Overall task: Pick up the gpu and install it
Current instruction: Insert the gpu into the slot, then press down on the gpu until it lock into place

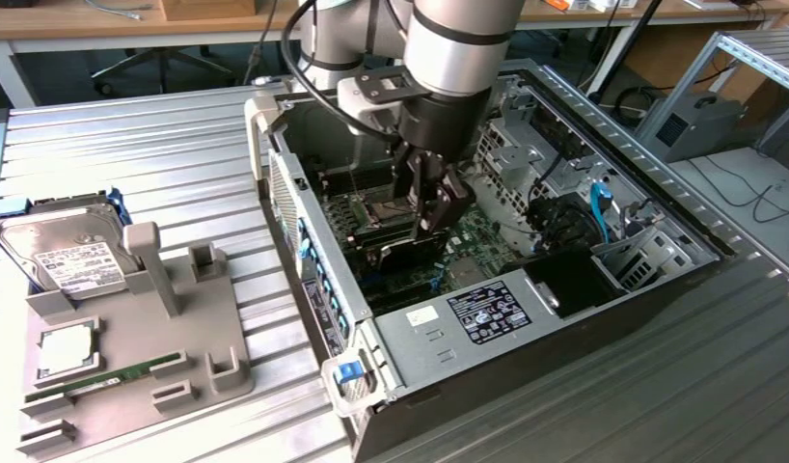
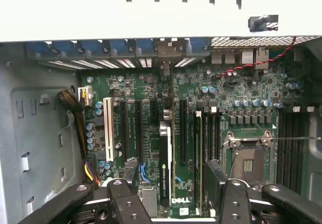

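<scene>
The gpu (image 2: pixel 164 153) stands on edge in a motherboard slot inside the open computer case (image 1: pixel 408 338). In the wrist view I see it edge-on, as a narrow black-and-green strip with a white label. My gripper (image 2: pixel 172 177) is open just above it. One black finger (image 2: pixel 130 183) stands on each side of the card, and neither touches it. In the exterior view my gripper (image 1: pixel 429 217) reaches down into the middle of the case, with the dark gpu (image 1: pixel 397 258) just below its fingertips.
A grey fixture (image 1: pixel 176 328) lies at the exterior view's left and holds a hard drive (image 1: pixel 67 256), a CPU (image 1: pixel 67 352) and a RAM stick (image 1: pixel 112 374). Case walls, blue slot clips (image 2: pixel 95 48), a drive cage (image 1: pixel 549 145) and cables crowd around the gripper.
</scene>
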You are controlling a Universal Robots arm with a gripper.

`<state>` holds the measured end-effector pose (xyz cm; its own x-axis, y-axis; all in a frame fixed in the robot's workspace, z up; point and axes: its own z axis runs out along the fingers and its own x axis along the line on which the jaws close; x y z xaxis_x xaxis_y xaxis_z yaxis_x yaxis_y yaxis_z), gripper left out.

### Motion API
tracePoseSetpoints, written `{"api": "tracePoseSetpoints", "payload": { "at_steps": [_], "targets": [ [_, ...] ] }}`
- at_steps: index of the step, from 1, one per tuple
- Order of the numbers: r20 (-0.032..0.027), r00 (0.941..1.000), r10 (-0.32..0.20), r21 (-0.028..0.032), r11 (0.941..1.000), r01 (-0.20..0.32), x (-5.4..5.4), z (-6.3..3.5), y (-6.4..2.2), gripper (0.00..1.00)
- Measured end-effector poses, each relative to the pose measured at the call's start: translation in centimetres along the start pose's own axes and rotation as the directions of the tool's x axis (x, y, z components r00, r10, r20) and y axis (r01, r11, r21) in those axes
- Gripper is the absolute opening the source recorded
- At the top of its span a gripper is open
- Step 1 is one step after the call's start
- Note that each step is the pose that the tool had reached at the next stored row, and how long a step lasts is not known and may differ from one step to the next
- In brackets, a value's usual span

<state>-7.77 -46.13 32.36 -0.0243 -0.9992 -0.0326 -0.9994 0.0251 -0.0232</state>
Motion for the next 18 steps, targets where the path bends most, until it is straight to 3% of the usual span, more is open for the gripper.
{"api": "tracePoseSetpoints", "payload": {
  "at_steps": [2, 17, 18],
  "targets": [
    [0.0000, 1.0000, 0.000, 0.0001, 1.0000, 0.000, -0.01, -0.34, -0.01, 0.65],
    [0.0000, 1.0000, 0.000, 0.0000, 1.0000, 0.000, -0.01, -0.36, -0.01, 0.63],
    [0.0000, 1.0000, 0.000, 0.0000, 1.0000, 0.000, -0.01, -0.36, -0.01, 0.44]
  ]
}}
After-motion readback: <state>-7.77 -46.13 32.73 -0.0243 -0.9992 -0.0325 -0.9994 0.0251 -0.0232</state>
